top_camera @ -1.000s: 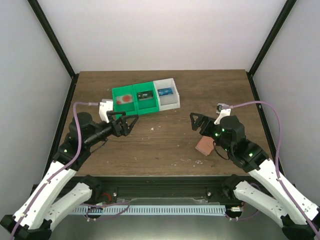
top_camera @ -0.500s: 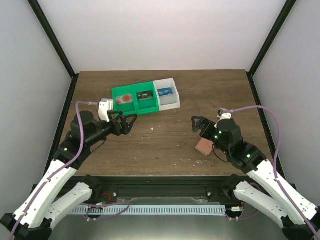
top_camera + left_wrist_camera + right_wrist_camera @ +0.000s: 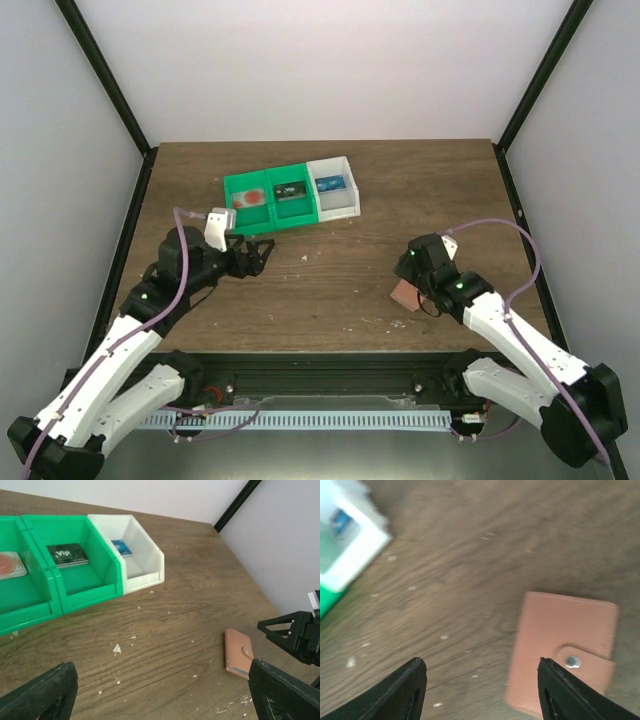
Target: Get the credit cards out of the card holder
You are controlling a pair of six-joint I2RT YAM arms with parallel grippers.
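The card holder (image 3: 403,293) is a closed salmon-pink wallet with its tab snapped, lying flat on the table at the right; it also shows in the left wrist view (image 3: 238,650) and the right wrist view (image 3: 560,645). The dark card (image 3: 291,189) lies in the middle green bin compartment (image 3: 67,555). The blue card (image 3: 330,184) lies in the white bin (image 3: 121,548). My left gripper (image 3: 258,256) is open and empty, left of centre (image 3: 162,700). My right gripper (image 3: 408,266) is open and empty just above the wallet's left part (image 3: 482,690).
A green bin (image 3: 262,214) and a joined white bin (image 3: 345,205) stand at the back centre; the leftmost green compartment holds a red-and-clear item (image 3: 248,198). Pale crumbs are scattered on the wooden table (image 3: 340,290).
My right gripper has moved down and nearer, close over the wallet. My left arm has drawn back and lowered slightly. The wallet and the cards have not moved.
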